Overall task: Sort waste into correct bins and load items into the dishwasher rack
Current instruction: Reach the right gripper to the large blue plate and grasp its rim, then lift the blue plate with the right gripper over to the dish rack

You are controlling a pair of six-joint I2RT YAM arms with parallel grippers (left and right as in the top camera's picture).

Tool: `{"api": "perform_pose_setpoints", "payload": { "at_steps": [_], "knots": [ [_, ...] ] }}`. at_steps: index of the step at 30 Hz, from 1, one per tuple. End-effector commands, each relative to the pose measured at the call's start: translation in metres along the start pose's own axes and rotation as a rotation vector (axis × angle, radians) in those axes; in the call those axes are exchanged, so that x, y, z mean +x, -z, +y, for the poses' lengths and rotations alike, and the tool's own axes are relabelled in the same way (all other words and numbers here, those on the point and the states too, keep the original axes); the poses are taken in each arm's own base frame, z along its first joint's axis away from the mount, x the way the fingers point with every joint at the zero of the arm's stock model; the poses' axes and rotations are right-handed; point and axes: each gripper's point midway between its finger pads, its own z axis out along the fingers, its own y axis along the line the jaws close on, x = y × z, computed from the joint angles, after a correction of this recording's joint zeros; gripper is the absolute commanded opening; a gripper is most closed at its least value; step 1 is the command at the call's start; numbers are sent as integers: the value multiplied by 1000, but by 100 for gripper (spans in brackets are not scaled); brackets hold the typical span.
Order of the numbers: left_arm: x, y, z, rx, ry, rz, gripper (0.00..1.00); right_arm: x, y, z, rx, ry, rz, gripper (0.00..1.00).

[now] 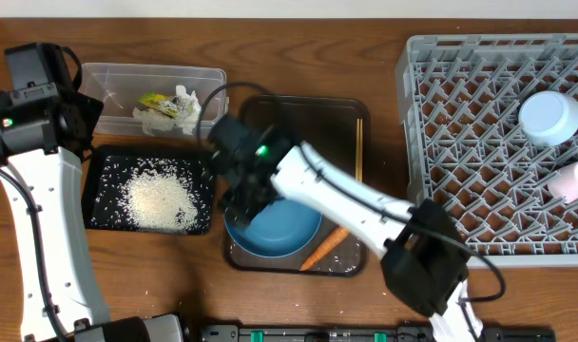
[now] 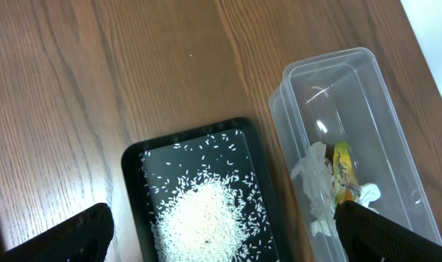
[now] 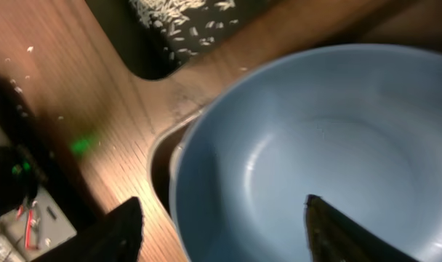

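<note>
The large round blue dish (image 1: 279,228) sits in the dark brown serving tray (image 1: 351,114), with the orange carrot (image 1: 323,249) beside it and chopsticks (image 1: 359,142) along the tray's right edge. My right gripper (image 1: 240,201) is open, its fingers astride the dish's left rim (image 3: 221,218). The clear tub (image 1: 118,81) holds crumpled white paper (image 2: 315,189) and the yellow-green wrapper (image 2: 342,171). The black tray (image 1: 97,176) holds white rice (image 2: 203,215). My left gripper (image 2: 221,240) is open and empty above them. The grey rack (image 1: 460,123) holds the light-blue bowl (image 1: 549,117) and pale pink cup (image 1: 574,180).
A few loose rice grains (image 1: 127,275) lie on the wooden table in front of the black tray. The rack fills the right side up to the frame edge. Dark equipment lines the table's front edge.
</note>
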Motion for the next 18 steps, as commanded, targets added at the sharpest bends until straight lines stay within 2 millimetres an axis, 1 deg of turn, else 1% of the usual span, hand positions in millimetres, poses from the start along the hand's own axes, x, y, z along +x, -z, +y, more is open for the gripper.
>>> {"api": "perform_pose_setpoints", "payload": {
  "at_steps": [1,4,6,10,15,18],
  "knots": [
    [-3,-2,4,-24,-12,-15,99,7,-2,0,151,-57,-21,64],
    [-3,-2,4,-24,-12,-15,99,12,-17,15,147,-54,-26,61],
    [-3,-2,4,-24,-12,-15,99,16,-29,22,144,-45,-30,59],
    [-3,-2,4,-24,-12,-15,99,24,-45,15,185,-82,-38,56],
    [-3,-2,4,-24,-12,-15,99,32,-58,10,191,-82,-32,53],
    [-3,-2,4,-24,-12,-15,99,33,-58,9,191,-84,-29,44]
  ]
}}
